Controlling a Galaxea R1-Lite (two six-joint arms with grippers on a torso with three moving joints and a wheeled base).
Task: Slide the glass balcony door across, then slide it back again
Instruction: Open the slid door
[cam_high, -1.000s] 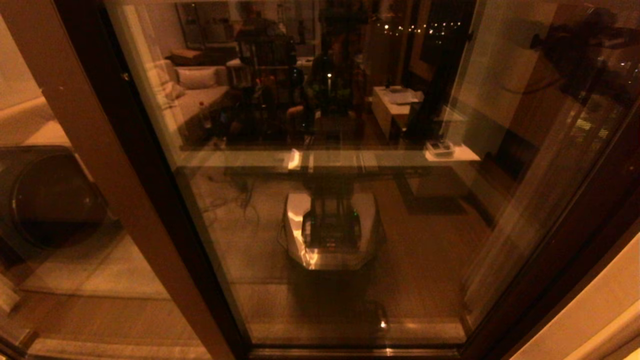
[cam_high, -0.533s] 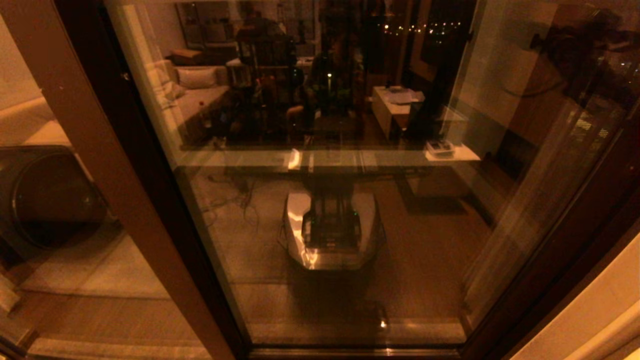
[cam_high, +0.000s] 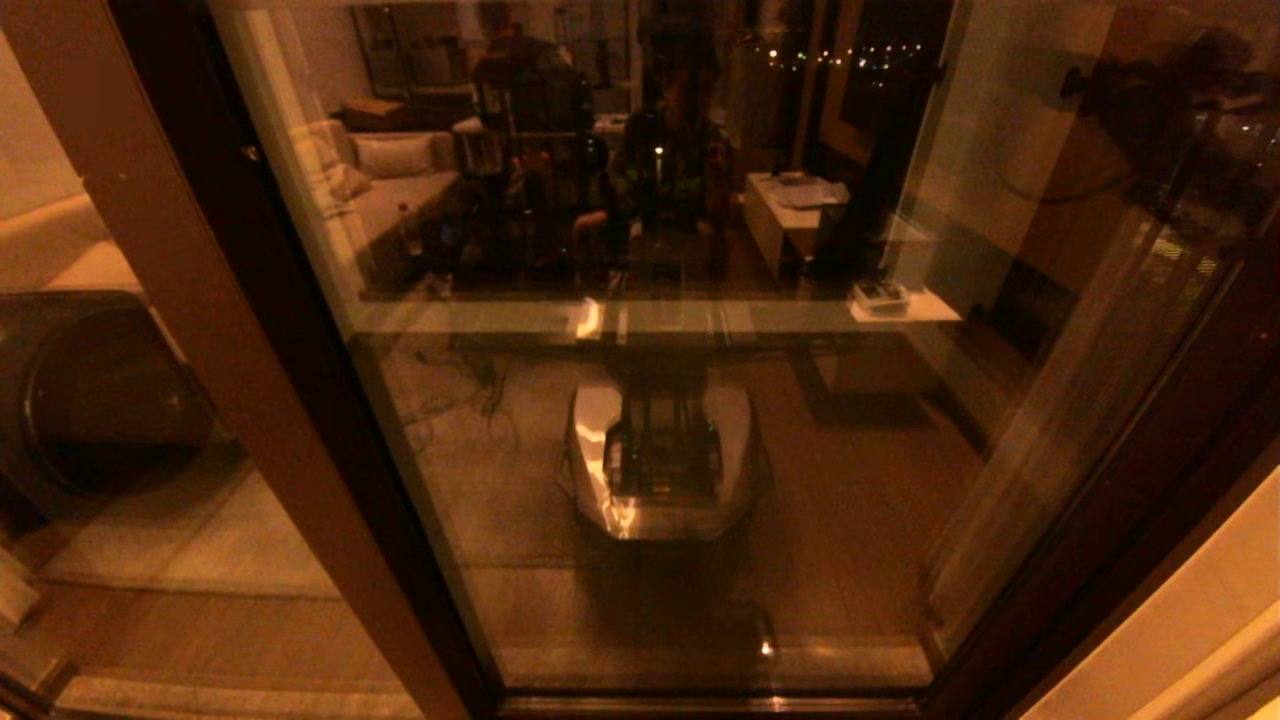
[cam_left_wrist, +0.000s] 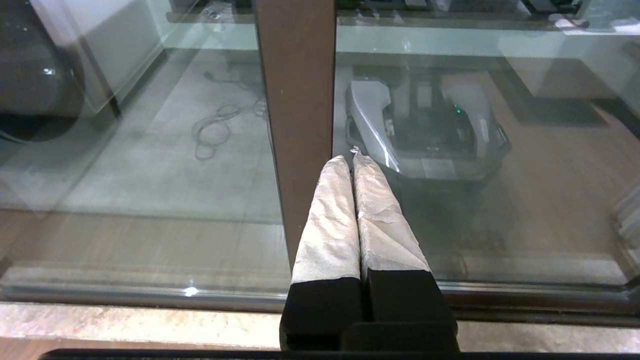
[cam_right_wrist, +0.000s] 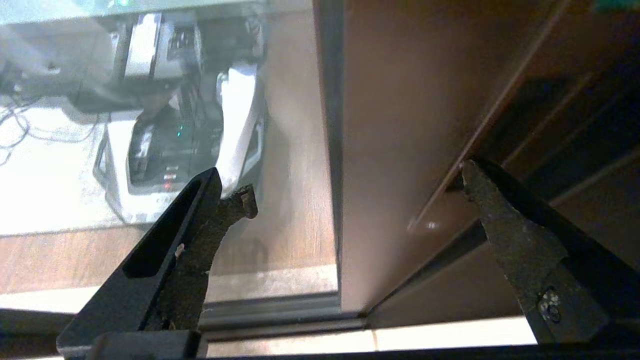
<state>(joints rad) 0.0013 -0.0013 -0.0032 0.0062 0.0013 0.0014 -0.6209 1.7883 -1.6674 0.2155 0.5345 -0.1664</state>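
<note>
Right wrist view: right gripper, fingers spread wide, straddles the glass balcony door stile, apparently preparing to push; left gripper pressed together, parked.

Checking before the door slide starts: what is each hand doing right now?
Left hand: closed, holding nothing, parked near the plain brown post.
Right hand: open, holding nothing, facing the glass balcony door frame.

Tall reflective glass balcony door in reddish-brown frame, upright, mirroring the lit room behind.
</note>
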